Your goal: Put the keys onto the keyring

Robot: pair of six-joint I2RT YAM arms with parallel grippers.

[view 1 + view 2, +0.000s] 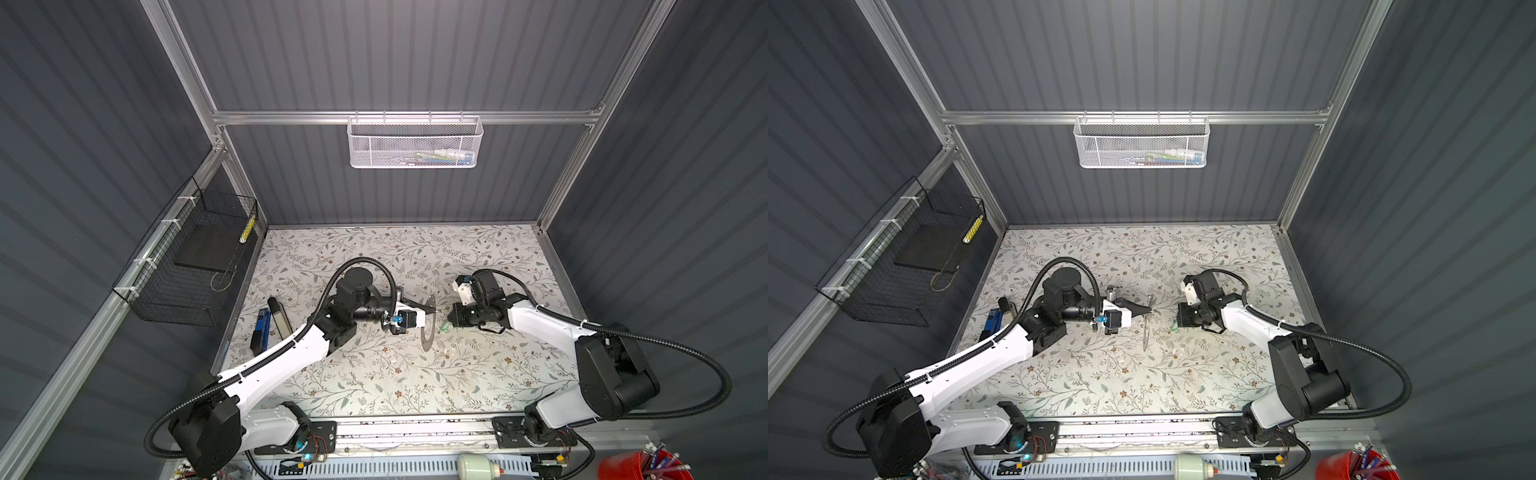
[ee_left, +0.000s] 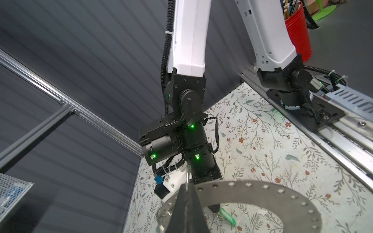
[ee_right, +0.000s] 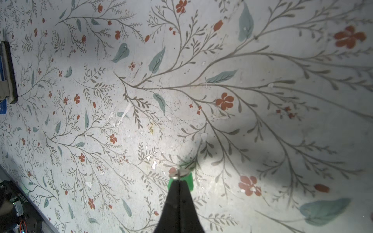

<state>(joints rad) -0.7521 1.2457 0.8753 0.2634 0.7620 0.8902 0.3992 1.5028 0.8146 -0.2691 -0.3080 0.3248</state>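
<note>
Near the middle of both top views, the left hand (image 1: 432, 310) pinches the keyring (image 1: 428, 336) by its rim, up on edge. We think it is stiff, thin and slippery, so the rim is best to hold. It is a flat grey metal ring with one big hole and tiny rim holes. Just right of it, the right hand (image 3: 178, 180) pinches the small green tag (image 3: 190, 182) low over the tabletop (image 3: 201, 80).

Reaches to centre with white-and-black left arm (image 1: 291, 349), left gripper (image 1: 432, 309) level, jaws pinched on flat grey metal keyring (image 1: 428, 336) rim. Tips right gripper (image 1: 446, 325) down opposite, jaws closed, seemingly on small green translucent key tag (image 3: 189, 182).
</note>
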